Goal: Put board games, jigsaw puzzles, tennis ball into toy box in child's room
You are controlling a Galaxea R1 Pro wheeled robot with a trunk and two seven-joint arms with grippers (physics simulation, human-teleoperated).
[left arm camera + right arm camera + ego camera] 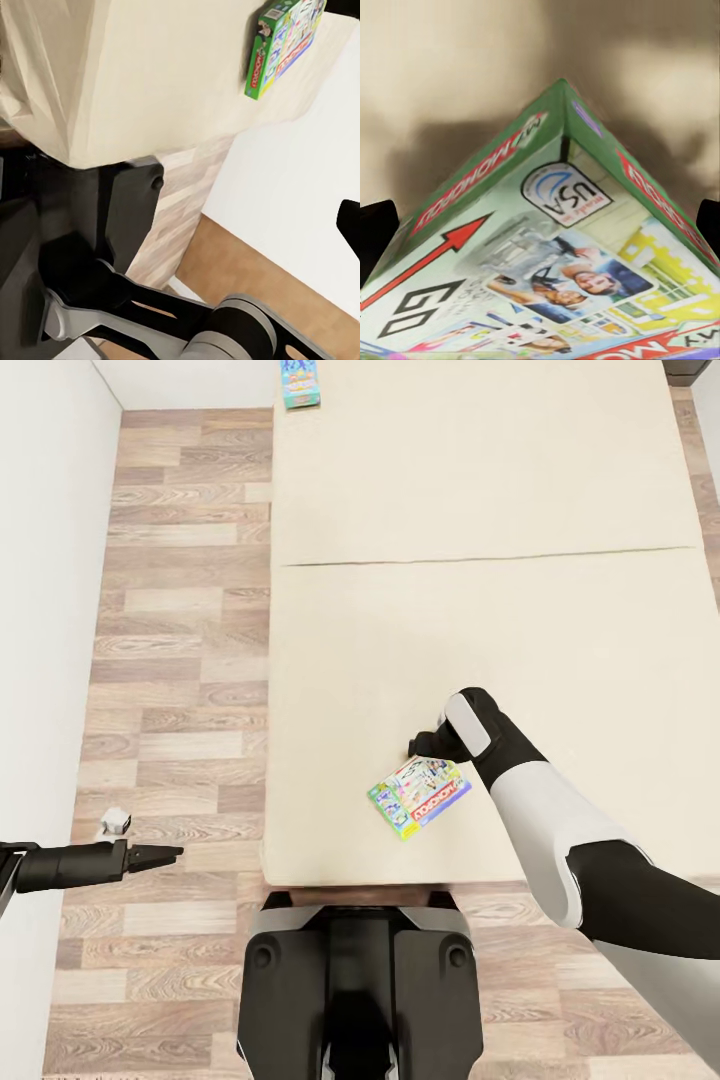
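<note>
Black right pincer [418, 748] spread wide over Monopoly box [419, 795] corner; grip uncertain.

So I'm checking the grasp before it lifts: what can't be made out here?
- Right gripper: head view, its fingers hidden behind the wrist; open or shut unclear.
- Monopoly box: right wrist view, near part cut off by the frame.
- Blue game box: head view, top cut off, print too small.
</note>
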